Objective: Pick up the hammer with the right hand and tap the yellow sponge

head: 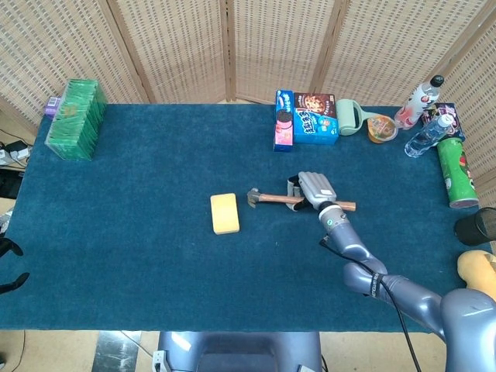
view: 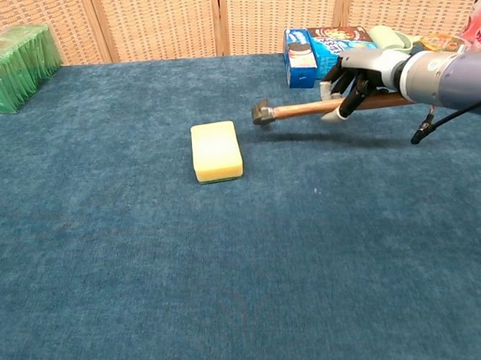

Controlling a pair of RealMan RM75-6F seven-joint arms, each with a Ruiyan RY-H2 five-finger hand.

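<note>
Right hand (view: pixel 349 80) grasps the hammer (view: pixel 301 110), lifted off the table; tapping the sponge (view: pixel 216 151) remains

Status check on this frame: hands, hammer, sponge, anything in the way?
Right hand grips hammer by the handle, head off the table. Yellow sponge untouched, just left of the head. Left hand barely visible at table edge. Path clear.

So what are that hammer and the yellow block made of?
The wooden-handled hammer: handle looks like brown varnished wood, head like dull grey metal. The yellow rectangular sponge: matte foam by its soft rounded edges, apparently with a thin green layer underneath.
</note>
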